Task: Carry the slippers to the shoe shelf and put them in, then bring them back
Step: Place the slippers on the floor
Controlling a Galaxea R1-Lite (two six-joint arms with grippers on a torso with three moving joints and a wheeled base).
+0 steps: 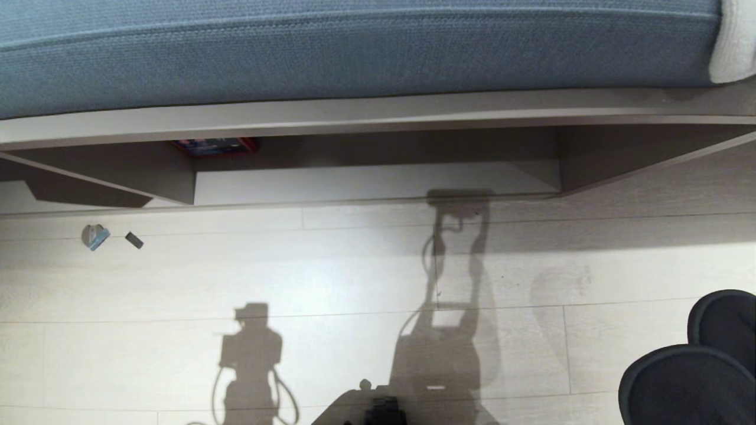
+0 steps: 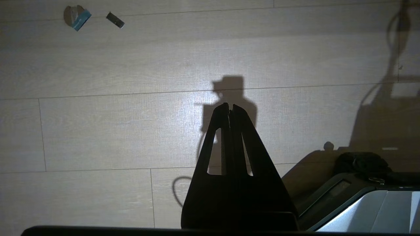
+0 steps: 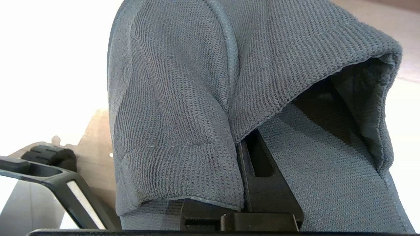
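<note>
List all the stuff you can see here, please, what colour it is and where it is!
slippers: two, dark grey, at the lower right of the head view, gripped by the right gripper
shoe shelf: one, taupe with a pale bottom board, low under the cushion
bench cushion: one, blue, on top of the unit
flat item: one, red and blue, inside the shelf at its left
floor: pale wood planks, with shadows of the robot
small scraps: two, one grey-blue, one dark, on the floor at left
left gripper: black, shut, empty, above the floor
right gripper: black, shut on the slippers
</note>
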